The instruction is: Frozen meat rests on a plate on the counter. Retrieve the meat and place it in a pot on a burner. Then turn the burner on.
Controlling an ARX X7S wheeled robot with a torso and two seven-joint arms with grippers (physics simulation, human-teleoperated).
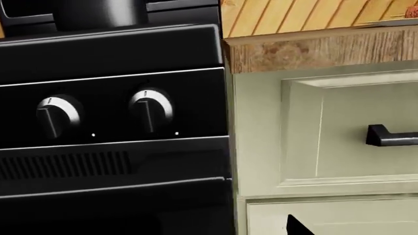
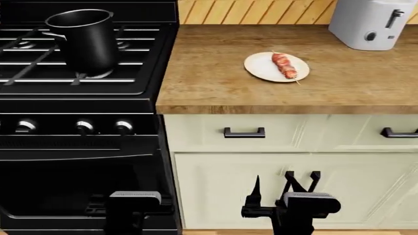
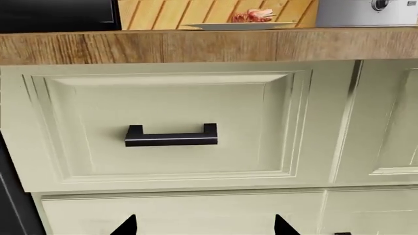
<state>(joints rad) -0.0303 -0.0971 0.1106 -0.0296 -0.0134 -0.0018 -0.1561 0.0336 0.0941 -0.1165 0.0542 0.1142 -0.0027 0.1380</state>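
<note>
- Currently the kebab of reddish-pink meat chunks on a thin pale skewer point(image 2: 285, 65) lies across the round white plate point(image 2: 261, 68), mid-way along the brown wood-plank counter point(image 2: 216, 83), untouched.
- Best first move, I judge: raise the right gripper point(image 2: 286, 188), fingers apart, from down by the cream drawer fronts, then descend across the skewer's middle.
- Left gripper point(image 2: 134, 205) hangs low before the oven; I cannot tell its finger state.
- Tall black stockpot point(image 2: 81, 41) stands on the grate, well apart.
- White toaster point(image 2: 369, 22) is near the plate; the counter edge does not block a straight rise.
</note>
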